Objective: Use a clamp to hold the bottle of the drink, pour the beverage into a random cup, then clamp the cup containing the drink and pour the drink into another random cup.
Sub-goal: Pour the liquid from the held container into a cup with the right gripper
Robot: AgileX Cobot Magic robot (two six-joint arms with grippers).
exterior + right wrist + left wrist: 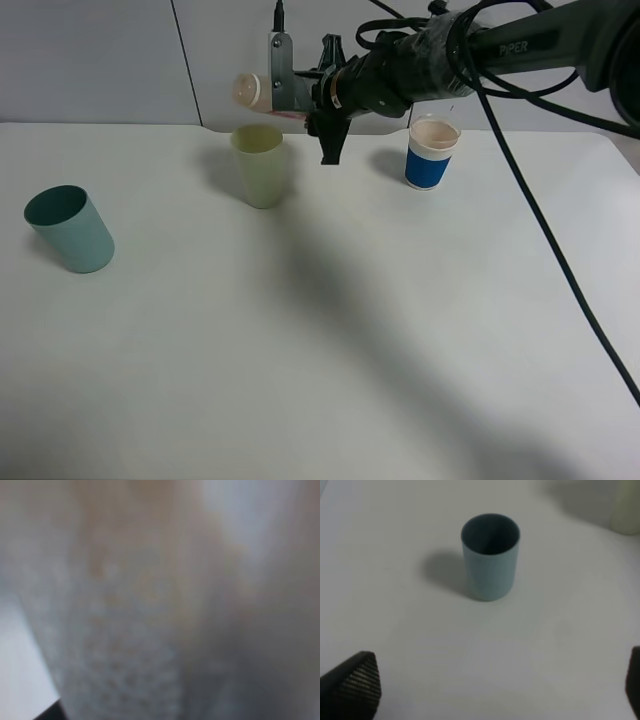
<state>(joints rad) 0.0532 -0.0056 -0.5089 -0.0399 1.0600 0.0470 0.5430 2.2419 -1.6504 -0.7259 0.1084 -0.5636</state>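
Observation:
My right gripper (284, 97) is shut on the bottle of the drink (254, 93) and holds it tipped on its side in the air. The bottle's wide mouth points left, just above and behind the rim of the pale yellow-green cup (262, 165). Pale tan beverage shows inside the bottle. In the right wrist view the bottle (150, 605) is a blur that fills the picture. The teal cup (70, 228) stands upright at the far left. In the left wrist view my left gripper (492, 690) is open, a short way from the teal cup (491, 555), which looks empty.
A blue-and-white cup (432, 152) with tan liquid stands at the back right, under the right arm. Black cables hang from that arm across the right side of the white table (330, 340). The yellow-green cup's edge (627, 507) shows in the left wrist view.

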